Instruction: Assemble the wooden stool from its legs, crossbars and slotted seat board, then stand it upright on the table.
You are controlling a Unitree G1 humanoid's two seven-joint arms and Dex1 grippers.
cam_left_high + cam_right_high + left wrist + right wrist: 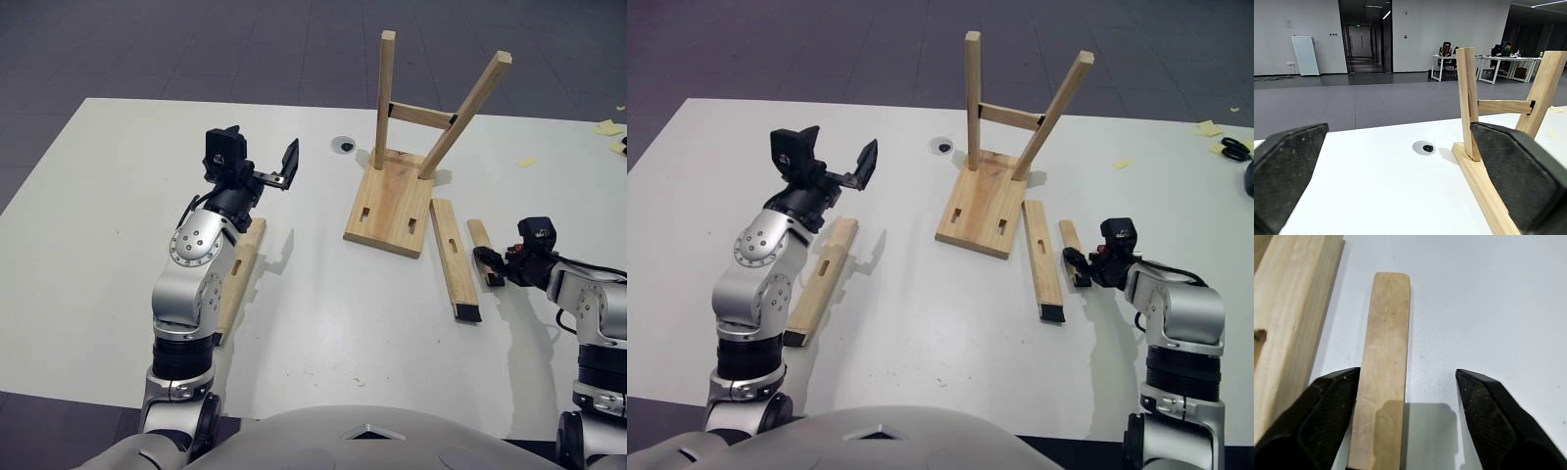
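Crossbar (1382, 357) lies flat on the table (1488, 293) to the right of the seat board, just beside a loose leg (1288, 318), its long axis running straight out from my right hand (1409, 391), whose spread fingers (1327, 421) straddle the near end. My left hand (838, 155), also spread, hovers well apart, leftward.

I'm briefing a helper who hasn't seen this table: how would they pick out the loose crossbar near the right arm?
Find the seat board lying flat mid-table with two legs standing up from it. On its right lie two sticks side by side: a long slotted leg, then the crossbar. The crossbar is the outer, shorter, narrower one, between the open fingers of the right end effector.
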